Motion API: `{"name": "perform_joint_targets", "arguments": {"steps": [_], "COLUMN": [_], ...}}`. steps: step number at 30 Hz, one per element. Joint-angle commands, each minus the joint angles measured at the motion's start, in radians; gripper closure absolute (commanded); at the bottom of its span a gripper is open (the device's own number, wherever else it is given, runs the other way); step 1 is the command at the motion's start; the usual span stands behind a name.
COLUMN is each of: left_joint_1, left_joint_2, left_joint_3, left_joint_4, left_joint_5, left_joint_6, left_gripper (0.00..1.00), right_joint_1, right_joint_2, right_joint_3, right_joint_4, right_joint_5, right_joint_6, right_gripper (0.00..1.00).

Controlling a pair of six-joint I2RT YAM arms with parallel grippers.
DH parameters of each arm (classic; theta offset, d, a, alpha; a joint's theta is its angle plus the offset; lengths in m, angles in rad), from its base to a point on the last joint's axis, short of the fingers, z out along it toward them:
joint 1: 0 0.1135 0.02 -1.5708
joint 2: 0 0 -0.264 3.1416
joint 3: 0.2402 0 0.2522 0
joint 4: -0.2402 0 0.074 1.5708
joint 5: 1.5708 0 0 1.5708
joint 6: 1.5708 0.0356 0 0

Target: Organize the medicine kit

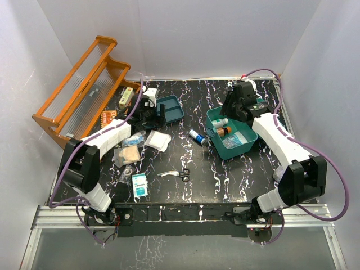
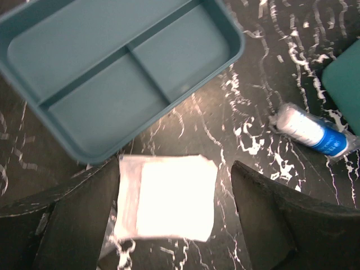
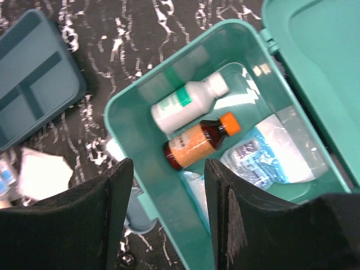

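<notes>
Lab booth, white walls (image 1: 185, 34), marbled table (image 1: 225, 180)

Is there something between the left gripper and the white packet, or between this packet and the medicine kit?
Nothing visible separates the open left gripper from the white packet below it. Toward the medicine kit, a blue-and-white tube lies in between, and the right gripper hangs over the kit.

bright, even, diffuse light; shadows faint. small glare spot inside teal-green rectangular plastic box (image 3: 261, 70). white square gauze packet (image 2: 169, 197) slightly blurred.
</notes>
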Motion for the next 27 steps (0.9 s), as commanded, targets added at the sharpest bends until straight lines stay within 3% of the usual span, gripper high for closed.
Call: {"name": "perform_joint_targets", "arguments": {"steps": [1, 7, 10, 19, 27], "left_joint_1": [0.008, 0.014, 0.022, 0.037, 0.038], "left_joint_2": [-0.070, -0.005, 0.066, 0.194, 0.203], "left_joint_3": [-0.009, 0.000, 0.037, 0.161, 0.157], "left_joint_4": [-0.225, -0.358, -0.412, -0.507, -0.530], "left_joint_5": [-0.136, -0.082, -0.091, -0.108, -0.110], "left_joint_6": [-0.165, -0.164, -0.140, -0.065, -0.036], "left_gripper": [0.25, 0.53, 0.61, 0.64, 0.69], "right_joint_1": [0.001, 0.012, 0.016, 0.038, 0.058], "right_joint_2": [-0.070, -0.122, -0.137, -0.126, -0.113], "right_joint_3": [0.017, -0.062, -0.087, -0.086, -0.086], "right_joint_4": [0.087, 0.133, 0.145, 0.175, 0.184], "right_joint_5": [-0.121, -0.169, -0.186, -0.209, -0.202], "right_joint_6": [-0.014, 0.023, 0.048, 0.066, 0.075], "right_gripper": [0.49, 0.51, 0.52, 0.53, 0.53]}}
